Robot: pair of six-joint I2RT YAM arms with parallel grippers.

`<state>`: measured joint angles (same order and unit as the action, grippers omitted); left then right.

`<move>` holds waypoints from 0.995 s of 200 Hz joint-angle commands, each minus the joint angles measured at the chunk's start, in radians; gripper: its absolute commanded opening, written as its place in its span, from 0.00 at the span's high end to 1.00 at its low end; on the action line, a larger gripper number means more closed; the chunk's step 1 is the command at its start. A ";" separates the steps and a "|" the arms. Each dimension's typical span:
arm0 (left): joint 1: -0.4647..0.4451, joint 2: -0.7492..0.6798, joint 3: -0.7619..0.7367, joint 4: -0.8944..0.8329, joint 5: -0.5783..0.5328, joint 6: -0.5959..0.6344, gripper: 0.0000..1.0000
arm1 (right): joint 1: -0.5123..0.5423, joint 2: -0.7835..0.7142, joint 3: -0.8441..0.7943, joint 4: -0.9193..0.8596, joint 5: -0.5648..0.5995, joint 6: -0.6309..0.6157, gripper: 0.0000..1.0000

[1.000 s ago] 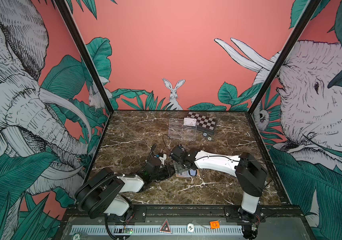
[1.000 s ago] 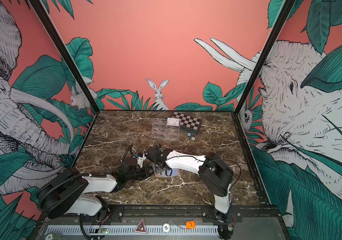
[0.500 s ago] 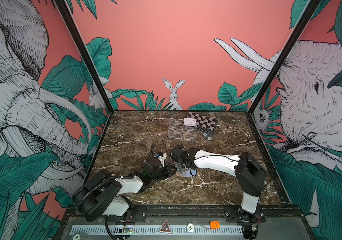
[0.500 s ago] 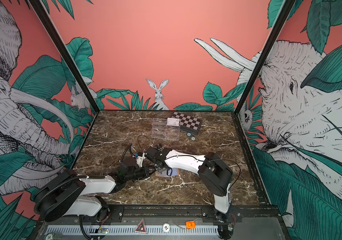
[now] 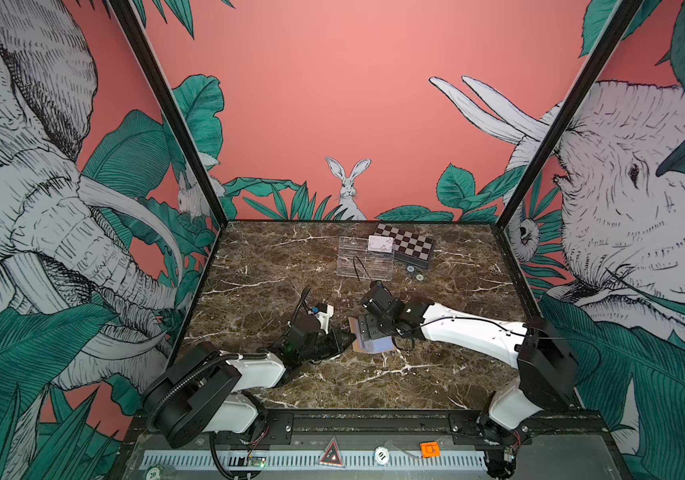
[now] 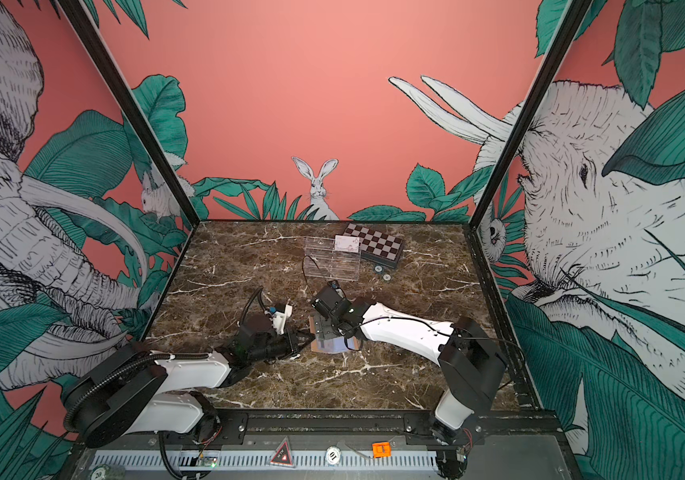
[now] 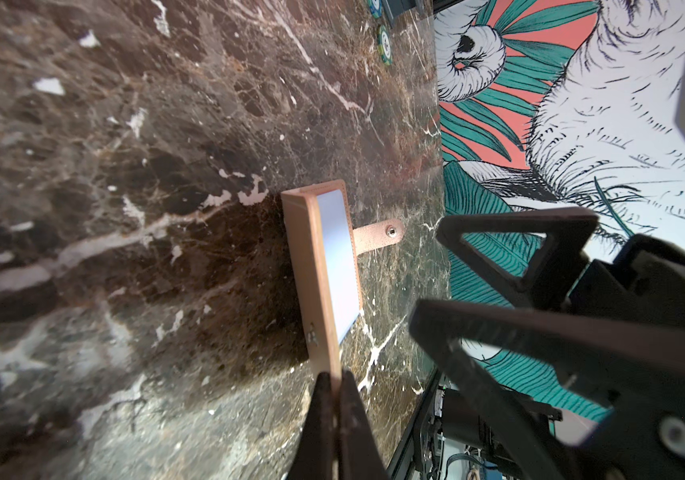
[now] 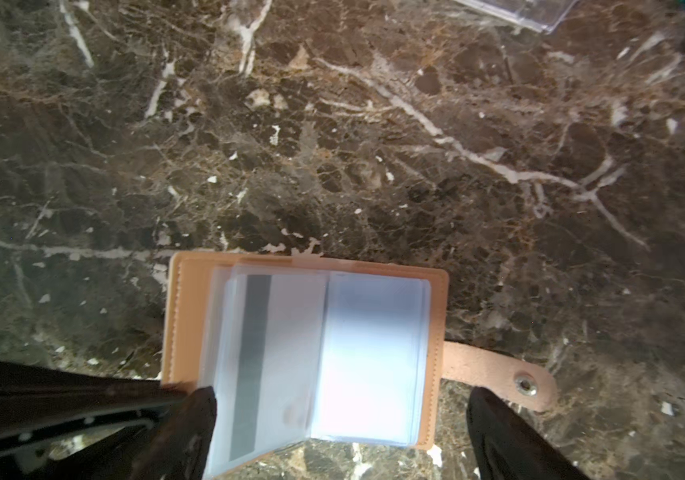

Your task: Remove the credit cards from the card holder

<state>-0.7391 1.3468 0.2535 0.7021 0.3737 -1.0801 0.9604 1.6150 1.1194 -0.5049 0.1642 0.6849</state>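
— How do I pull cleanly?
— Your left pincer (image 7: 334, 388) is clenched on the card holder (image 8: 182, 316) cover, which lies open on the counter (image 8: 374, 145). Your right pincer (image 8: 342, 401), released, straddles it: nip the striped credit card (image 8: 286, 332) and draw straight along its sleeve.

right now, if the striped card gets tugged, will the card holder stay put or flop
Likely stays put: the left gripper has jaws shut on the card holder cover. Its clear sleeves look floppy, one leaf raised. The striped card looks flat and stiff.
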 commanded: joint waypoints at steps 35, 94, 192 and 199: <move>-0.009 -0.020 0.000 0.036 -0.006 0.012 1.00 | 0.002 0.048 0.025 0.044 -0.066 0.014 0.08; -0.012 -0.014 0.006 0.036 -0.007 0.014 1.00 | 0.003 0.061 0.021 0.030 -0.057 0.018 0.08; -0.014 -0.012 0.004 0.039 -0.010 0.015 1.00 | 0.001 0.074 0.016 0.024 -0.044 0.021 0.08; -0.015 -0.013 0.003 0.039 -0.010 0.014 1.00 | 0.001 0.073 0.017 0.025 -0.044 0.020 0.08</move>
<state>-0.7460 1.3468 0.2535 0.7074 0.3733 -1.0794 0.9604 1.6756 1.1248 -0.4763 0.1028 0.6964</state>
